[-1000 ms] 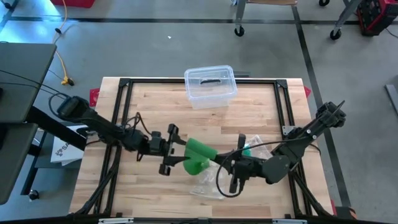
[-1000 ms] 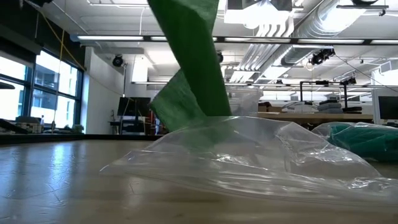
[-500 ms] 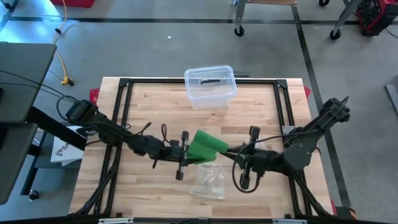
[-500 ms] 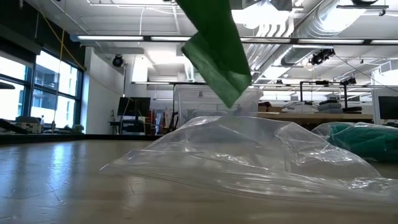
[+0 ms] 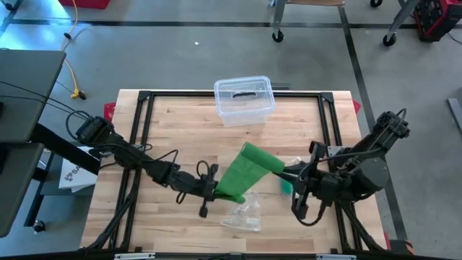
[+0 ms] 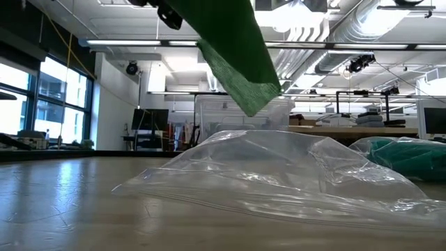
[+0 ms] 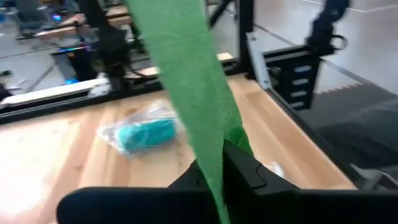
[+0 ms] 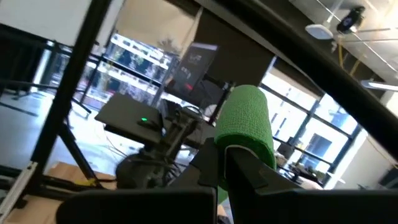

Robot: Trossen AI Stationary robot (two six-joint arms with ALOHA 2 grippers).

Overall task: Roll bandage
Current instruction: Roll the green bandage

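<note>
Stretching across the middle of the wooden table [image 5: 173, 130], a green bandage [image 5: 242, 173] is held taut in the air between the two arms. On the left, the left gripper [image 5: 208, 191] is clamped shut on the lower end of the bandage, low over the front half of the table; in the left wrist view the green strip [image 7: 186, 93] is seen running up and away from between the dark fingers [image 7: 249, 168]. Just beneath and beside that gripper, a crumpled clear plastic bag [image 5: 242, 214] is lying flat on the wood, and in the low view the same bag [image 6: 279, 174] is seen with the hanging green strip [image 6: 233, 52] above it, not touching it. Farther back, near the table's far edge, a clear plastic container [image 5: 244, 100] is standing with its lid on. Toward the right, the upper end of the bandage is wound into a roll, and the right gripper [image 5: 294, 173] is closed on that roll; in the right wrist view the green roll [image 8: 245, 124] is pinched between the fingers [image 8: 249, 168]. Close by that gripper, a teal item [image 5: 286, 186] in clear wrap is resting on the table.
</note>
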